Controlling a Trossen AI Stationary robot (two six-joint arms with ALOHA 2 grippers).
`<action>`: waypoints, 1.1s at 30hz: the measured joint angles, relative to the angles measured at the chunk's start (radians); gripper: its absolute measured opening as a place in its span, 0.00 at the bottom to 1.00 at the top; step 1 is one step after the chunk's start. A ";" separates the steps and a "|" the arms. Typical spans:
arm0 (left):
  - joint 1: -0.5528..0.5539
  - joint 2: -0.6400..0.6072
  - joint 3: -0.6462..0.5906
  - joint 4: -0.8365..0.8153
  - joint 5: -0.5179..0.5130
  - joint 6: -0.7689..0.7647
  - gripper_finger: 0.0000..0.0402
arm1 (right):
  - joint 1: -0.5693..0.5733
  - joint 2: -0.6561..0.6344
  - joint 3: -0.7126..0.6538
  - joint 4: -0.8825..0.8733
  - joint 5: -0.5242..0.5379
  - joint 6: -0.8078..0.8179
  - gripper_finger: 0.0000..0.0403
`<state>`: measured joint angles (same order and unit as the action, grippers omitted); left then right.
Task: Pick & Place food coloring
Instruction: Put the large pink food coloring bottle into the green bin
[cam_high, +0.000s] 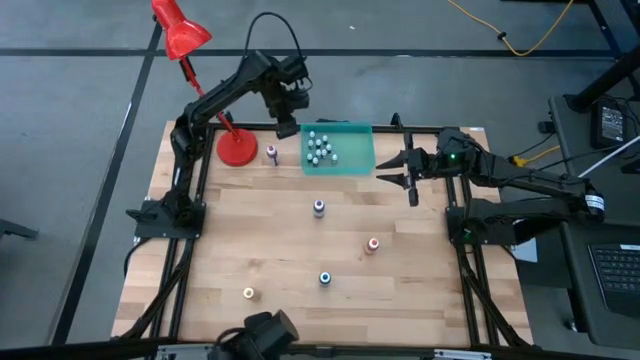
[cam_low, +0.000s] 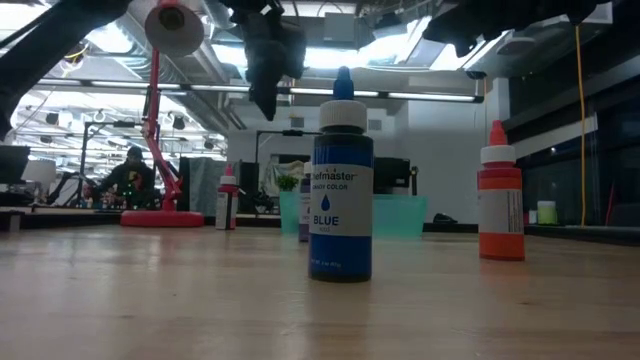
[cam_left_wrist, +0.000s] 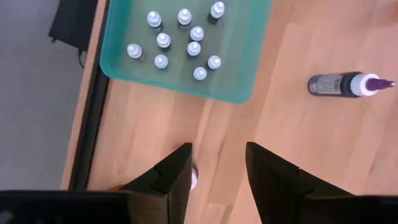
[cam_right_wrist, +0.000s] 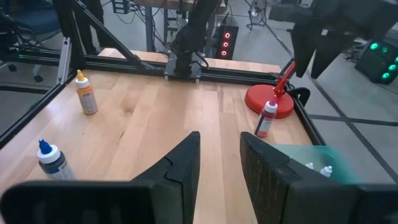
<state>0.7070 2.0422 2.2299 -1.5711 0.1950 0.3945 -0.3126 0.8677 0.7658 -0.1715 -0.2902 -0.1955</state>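
The left pincer (cam_high: 288, 128) (parted, empty) hovers beside the translucent teal rectangular tray (cam_high: 361, 165); descending carelessly could topple the pink-capped bottle (cam_high: 271, 153).

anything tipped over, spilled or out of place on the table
Nothing stands out. The small white-capped bottles stand upright in the translucent teal tray, and the loose bottles, such as the blue-labelled bottle and the orange bottle, stand upright on the wooden table; no spill shows.

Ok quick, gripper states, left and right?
Left gripper: open, holding nothing, above the table beside the teal tray.
Right gripper: open, empty, hovering over the table on the tray's other side.
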 joint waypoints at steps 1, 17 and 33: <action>0.006 0.004 0.000 0.000 0.014 0.006 0.37 | 0.000 0.000 0.000 -0.004 0.000 0.000 0.29; 0.004 -0.130 -0.393 0.070 -0.108 -0.122 0.35 | 0.000 0.000 0.000 -0.059 -0.001 -0.020 0.29; 0.023 -0.229 -0.749 0.366 -0.124 -0.120 0.58 | -0.030 0.000 0.000 -0.058 -0.020 0.035 0.29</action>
<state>0.7302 1.8130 1.4807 -1.2048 0.0710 0.2749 -0.3424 0.8677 0.7658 -0.2293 -0.3099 -0.1606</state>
